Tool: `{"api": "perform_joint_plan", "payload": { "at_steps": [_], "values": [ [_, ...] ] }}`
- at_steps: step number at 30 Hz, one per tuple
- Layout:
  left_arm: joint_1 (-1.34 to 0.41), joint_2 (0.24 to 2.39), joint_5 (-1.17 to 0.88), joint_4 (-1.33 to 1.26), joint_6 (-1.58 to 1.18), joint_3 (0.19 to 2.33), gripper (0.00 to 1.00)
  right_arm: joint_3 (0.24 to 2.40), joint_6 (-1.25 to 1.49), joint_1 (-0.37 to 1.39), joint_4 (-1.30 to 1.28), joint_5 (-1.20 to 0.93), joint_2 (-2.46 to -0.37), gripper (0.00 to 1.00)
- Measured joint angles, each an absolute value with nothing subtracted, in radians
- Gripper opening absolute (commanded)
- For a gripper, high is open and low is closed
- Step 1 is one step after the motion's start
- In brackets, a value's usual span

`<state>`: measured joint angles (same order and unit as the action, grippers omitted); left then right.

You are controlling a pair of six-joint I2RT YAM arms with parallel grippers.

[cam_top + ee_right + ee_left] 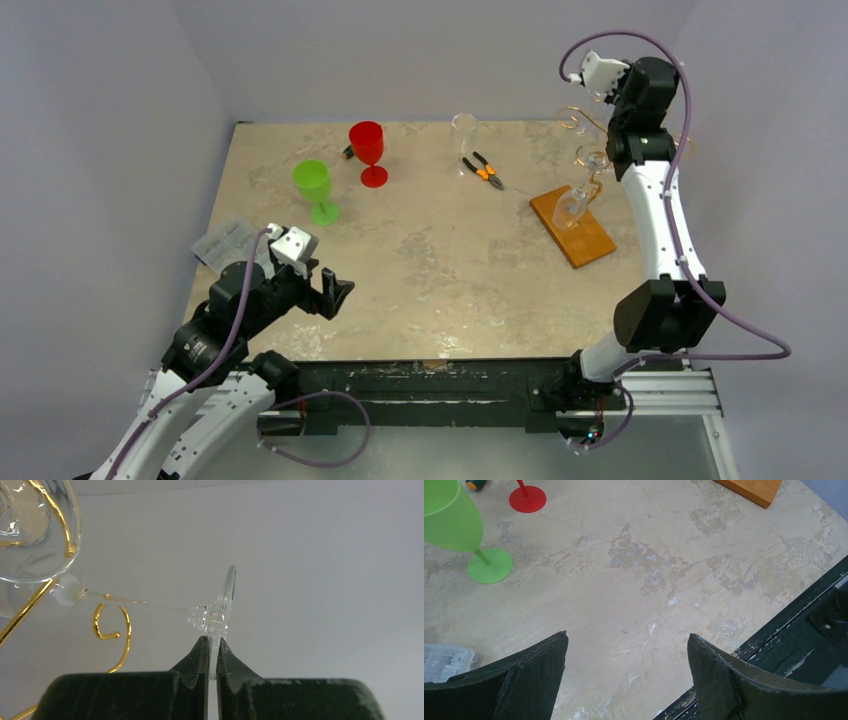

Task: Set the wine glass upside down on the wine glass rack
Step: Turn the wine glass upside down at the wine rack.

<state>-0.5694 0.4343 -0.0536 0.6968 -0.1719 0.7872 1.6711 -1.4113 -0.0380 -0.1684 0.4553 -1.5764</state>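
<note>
Right fingers point(195, 665) pinch wine glass point(225, 595) by foot edge, likely leaving stem free for wine glass rack point(112, 630) curl; left fingers point(534, 680) wide, empty.

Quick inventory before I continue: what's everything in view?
rack: 1, gold wire, orange-brown wooden base, table right
held wine glass: 1, clear, by rack's curls, gripped by foot
second wine glass: 1, clear, on rack
flute: 1, clear, far middle
red goblet: 1, red, left of flute
green goblet: 1, green, near-left of red goblet
pliers: 1, orange-handled, beside flute
box: 1, clear, left edge
table: 1, beige marbled
left tool: 1, black, open, empty, near-left
right tool: 1, black, shut on glass foot, raised
</note>
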Motion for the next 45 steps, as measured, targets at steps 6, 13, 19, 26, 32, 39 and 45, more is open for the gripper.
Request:
{"api": "perform_joint_plan", "payload": {
  "at_steps": [6,13,19,26,32,39,45],
  "values": [
    [-0.566,0.434,-0.057,0.697,-0.172,0.787,0.86,1.665,-1.418,-0.031,-0.157,0.453,-1.539,0.0],
    [-0.564,0.434,-0.057,0.697,-0.172,0.787,0.86,1.629,-1.432,-0.028,-0.149,0.453,-1.524,0.0],
    [-0.563,0.434,-0.058,0.697,-0.172,0.787,0.86,1.599,-1.451,-0.026,-0.15,0.452,-1.522,0.0],
    [-0.563,0.434,-0.059,0.697,-0.172,0.787,0.86,1.582,-1.466,-0.024,-0.15,0.45,-1.507,0.0],
    [-0.563,0.434,-0.062,0.697,-0.172,0.787,0.86,1.57,-1.47,-0.024,-0.157,0.451,-1.491,0.0],
    [-0.563,0.434,-0.067,0.697,-0.172,0.787,0.86,1.548,-1.475,-0.024,-0.164,0.453,-1.483,0.0],
    [-0.563,0.434,-0.067,0.697,-0.172,0.787,0.86,1.545,-1.478,-0.024,-0.165,0.453,-1.482,0.0]
  ]
}}
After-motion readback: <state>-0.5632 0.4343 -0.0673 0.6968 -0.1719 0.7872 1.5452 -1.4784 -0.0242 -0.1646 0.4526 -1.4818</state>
